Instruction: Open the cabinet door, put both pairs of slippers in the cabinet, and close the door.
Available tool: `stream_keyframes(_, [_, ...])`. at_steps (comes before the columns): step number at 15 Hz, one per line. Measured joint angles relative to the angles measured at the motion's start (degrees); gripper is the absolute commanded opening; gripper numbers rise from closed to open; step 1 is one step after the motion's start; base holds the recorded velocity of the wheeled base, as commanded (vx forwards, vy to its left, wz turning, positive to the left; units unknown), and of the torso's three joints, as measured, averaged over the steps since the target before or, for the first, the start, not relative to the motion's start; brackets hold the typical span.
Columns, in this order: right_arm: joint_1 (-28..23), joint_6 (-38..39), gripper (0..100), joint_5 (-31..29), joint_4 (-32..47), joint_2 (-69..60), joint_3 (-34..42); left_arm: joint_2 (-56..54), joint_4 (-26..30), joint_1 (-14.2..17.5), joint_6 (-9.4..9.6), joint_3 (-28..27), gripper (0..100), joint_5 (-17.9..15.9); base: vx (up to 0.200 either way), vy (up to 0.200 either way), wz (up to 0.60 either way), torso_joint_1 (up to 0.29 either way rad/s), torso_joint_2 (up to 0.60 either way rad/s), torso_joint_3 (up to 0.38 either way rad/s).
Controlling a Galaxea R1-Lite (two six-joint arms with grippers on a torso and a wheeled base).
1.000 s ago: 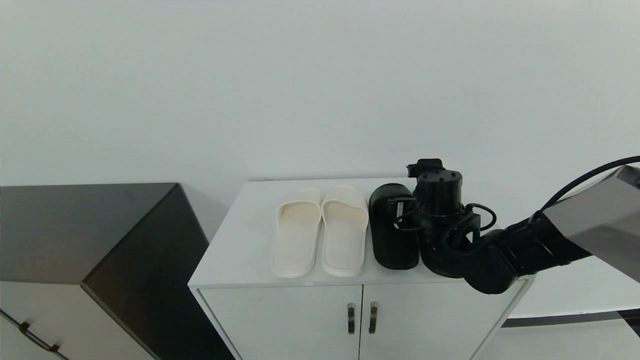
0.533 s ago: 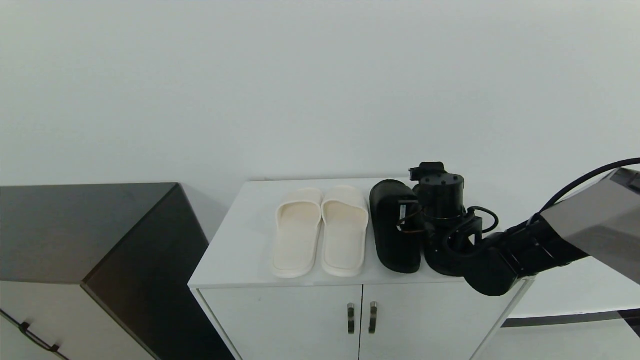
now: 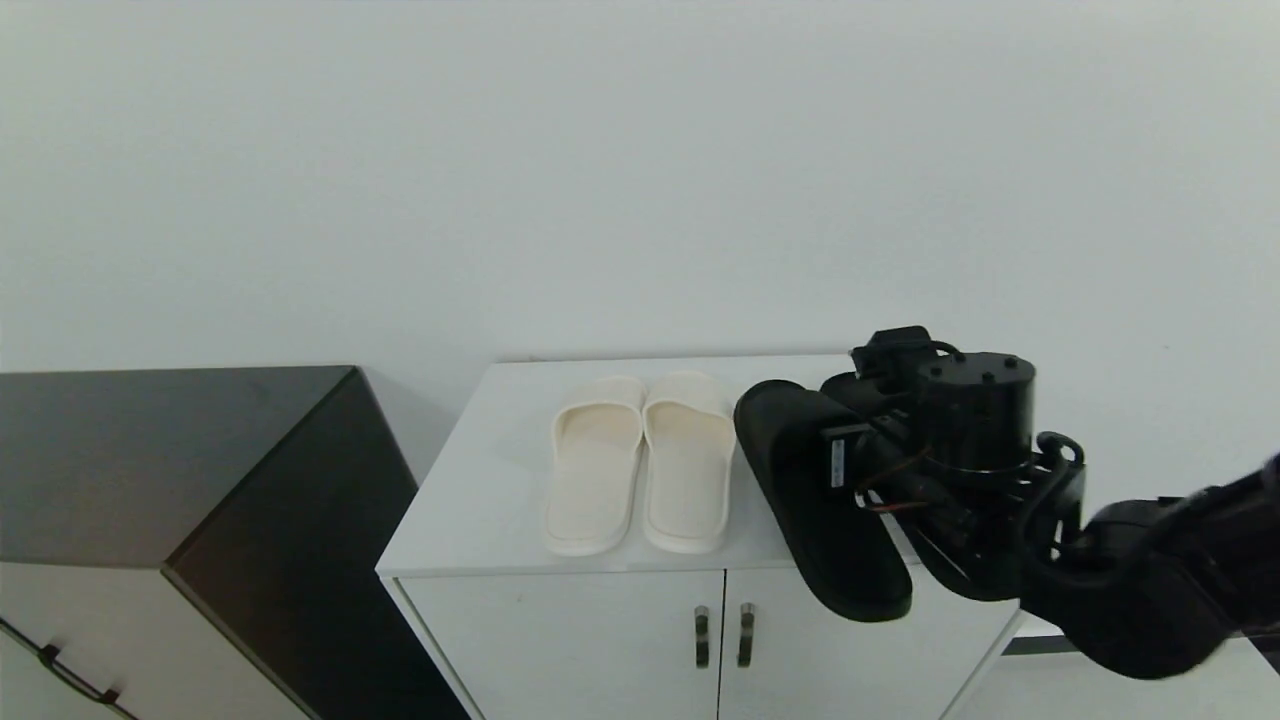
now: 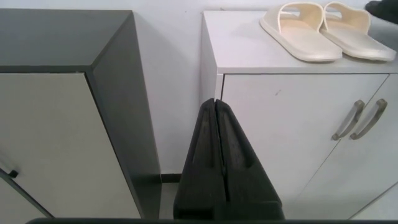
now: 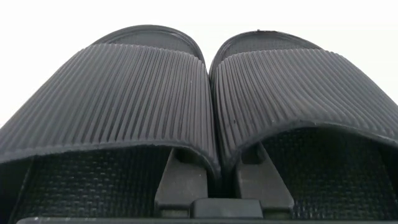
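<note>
**Desk:** Where are the black slippers?

**Operator:** I have the black slippers (image 3: 820,500) in my right gripper (image 5: 219,186). One finger sits under each strap, and the two inner strap edges are pinched between them. The pair hangs tilted over the right end of the white cabinet (image 3: 470,500), with the heels out past its front edge.

**Desk:** And the other pair?

**Operator:** The white slippers (image 3: 640,465) lie side by side on the cabinet top, just left of the black ones, not touching them. Both doors (image 3: 560,640) are closed, with their handles (image 3: 720,635) next to each other.

**Desk:** Your left arm?

**Operator:** My left gripper (image 4: 216,109) is low, its jaws pressed together with nothing in them. It points at the gap between the dark cabinet (image 3: 150,450) and the white one.
</note>
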Motion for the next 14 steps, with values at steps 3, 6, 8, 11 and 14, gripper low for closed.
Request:
stream_keyframes(3, [5.49,-0.02,0,5.56,1.4,-9.13,7.8,0.0,0.0,0.0,0.18,0.0,0,-0.12,0.0,0.0,0.0,0.0,0.0,0.0])
stream_keyframes(6, [11.03,0.38,0,11.69,5.17,-15.49,12.39,0.0,0.0,0.0,0.22,0.0,0,-0.12,0.0,0.0,0.0,0.0,0.0,0.0])
stream_keyframes(8, [12.65,1.12,0,13.56,5.12,-17.46,13.43,0.0,0.0,0.02,0.22,0.0,0,-0.12,0.0,0.0,0.0,0.0,0.0,0.0])
stream_keyframes(11, [13.29,1.61,0,16.53,5.1,-18.94,15.3,0.0,0.02,-0.01,0.18,0.02,0,-0.1,-0.2,0.0,0.0,0.01,0.0,0.004])
stream_keyframes(14, [13.45,1.67,0,16.64,4.99,-19.58,16.13,0.0,0.0,0.02,0.22,0.02,0,-0.16,-0.2,0.0,0.0,-0.006,0.0,0.004])
